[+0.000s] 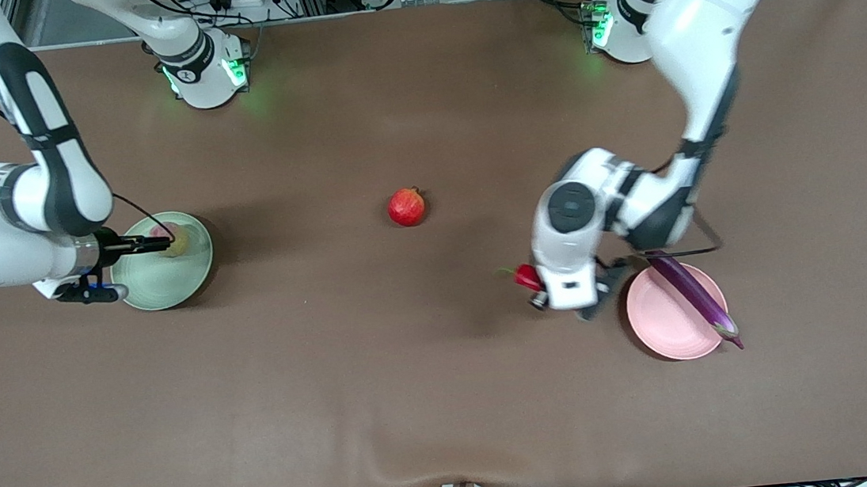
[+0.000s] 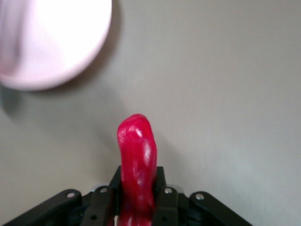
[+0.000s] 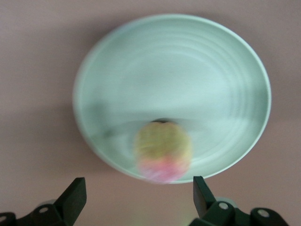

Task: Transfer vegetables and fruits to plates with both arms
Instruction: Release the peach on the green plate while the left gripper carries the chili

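My left gripper point(image 1: 535, 283) is shut on the red chili pepper point(image 1: 526, 276) and holds it above the table beside the pink plate point(image 1: 660, 321). In the left wrist view the chili point(image 2: 137, 155) sticks out between the fingers point(image 2: 162, 197), with the pink plate point(image 2: 51, 42) ahead. The purple eggplant point(image 1: 694, 291) lies across the pink plate. My right gripper point(image 1: 125, 267) is open and empty over the edge of the green plate point(image 1: 159, 290). The peach point(image 1: 175, 241) lies on that plate. In the right wrist view the peach point(image 3: 162, 150) sits near the green plate's point(image 3: 188, 70) rim.
The red pomegranate point(image 1: 406, 206) sits alone on the brown table mid-way between the two plates. Both arm bases stand along the table's edge farthest from the front camera.
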You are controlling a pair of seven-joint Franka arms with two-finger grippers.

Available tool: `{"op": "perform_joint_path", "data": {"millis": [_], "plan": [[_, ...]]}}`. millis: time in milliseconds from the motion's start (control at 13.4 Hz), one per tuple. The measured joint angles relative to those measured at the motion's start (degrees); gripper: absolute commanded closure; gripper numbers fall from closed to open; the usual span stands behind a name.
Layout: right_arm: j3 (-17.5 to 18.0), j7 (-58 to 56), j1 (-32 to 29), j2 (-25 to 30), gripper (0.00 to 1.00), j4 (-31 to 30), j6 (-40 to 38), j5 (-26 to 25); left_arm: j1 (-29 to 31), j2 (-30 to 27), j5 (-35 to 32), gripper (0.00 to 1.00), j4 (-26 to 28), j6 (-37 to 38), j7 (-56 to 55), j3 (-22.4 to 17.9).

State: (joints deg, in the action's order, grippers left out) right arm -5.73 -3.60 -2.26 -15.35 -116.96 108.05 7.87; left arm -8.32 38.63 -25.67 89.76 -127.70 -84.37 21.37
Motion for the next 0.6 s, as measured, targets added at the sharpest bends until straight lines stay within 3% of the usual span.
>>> {"op": "perform_joint_path", "data": {"millis": [299, 598], "plan": [[0.77, 15.30, 7.50, 0.57, 0.00, 5.48, -3.99, 7.34, 7.14, -0.59, 3.52, 1.00, -2.83, 0.13, 15.77, -0.01], [1.22, 37.77, 21.41, -0.37, 0.00, 6.98, 3.23, 15.93, 11.86, -0.22, 12.02, 1.00, -5.13, 0.13, 26.58, -0.08]]}}
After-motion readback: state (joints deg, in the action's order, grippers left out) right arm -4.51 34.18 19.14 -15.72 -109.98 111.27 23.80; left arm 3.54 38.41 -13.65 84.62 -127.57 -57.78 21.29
